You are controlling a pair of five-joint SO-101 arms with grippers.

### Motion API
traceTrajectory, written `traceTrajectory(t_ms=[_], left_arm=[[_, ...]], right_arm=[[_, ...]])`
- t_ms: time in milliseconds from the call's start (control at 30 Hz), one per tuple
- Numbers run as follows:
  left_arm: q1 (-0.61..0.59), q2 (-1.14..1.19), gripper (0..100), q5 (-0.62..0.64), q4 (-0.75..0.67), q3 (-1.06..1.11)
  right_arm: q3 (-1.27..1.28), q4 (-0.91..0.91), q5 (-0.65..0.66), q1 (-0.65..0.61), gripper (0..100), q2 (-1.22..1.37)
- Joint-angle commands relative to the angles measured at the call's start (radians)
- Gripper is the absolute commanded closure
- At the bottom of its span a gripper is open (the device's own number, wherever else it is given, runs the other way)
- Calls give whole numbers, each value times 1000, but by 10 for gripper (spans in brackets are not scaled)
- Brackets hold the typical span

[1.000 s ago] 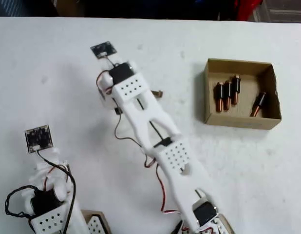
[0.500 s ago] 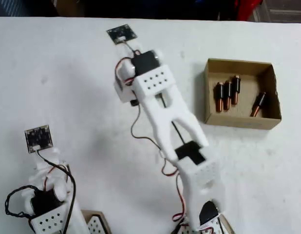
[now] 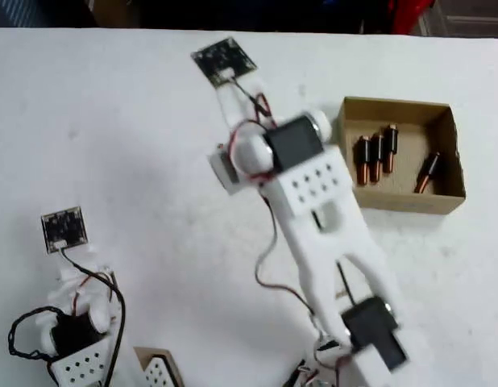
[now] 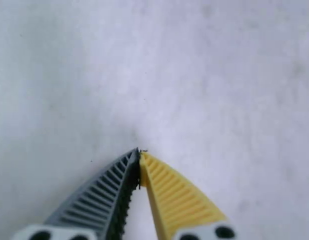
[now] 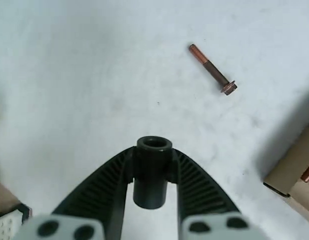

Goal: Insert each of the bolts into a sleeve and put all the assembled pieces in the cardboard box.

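Black sleeve sat upright, clamped between the jaws of the right gripper, bore mouth open and clear above the jaw tips. One copper bolt lay flat on the white table beyond it, well apart from the sleeve, flanged head pointing toward the cardboard box. From the high view the box held four assembled pieces, three side by side and one tilted off by itself. Left gripper was pinched closed on nothing, tips touching, over bare table.

Step in hand looked like mating this loose bolt with the held sleeve. To do it well, I'd say:
- hold the sleeve steady with the bore unobstructed;
- take the bolt near the head so the threaded end sticks out free;
- line the shank up with the bore axis before pushing, since a skewed entry would likely jam or knock the sleeve out of the grip.

Writing: none legible on box, sleeve or the small circuit boards.
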Motion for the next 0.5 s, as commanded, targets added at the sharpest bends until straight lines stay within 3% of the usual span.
traceTrajectory(t_ms=[0, 467], left_arm=[[-10, -7, 974, -9, 9, -2], [-10, -7, 974, -9, 9, -2]], right_arm=[[104, -2, 78, 13, 981, -147], [839, -476, 97, 13, 978, -341]])
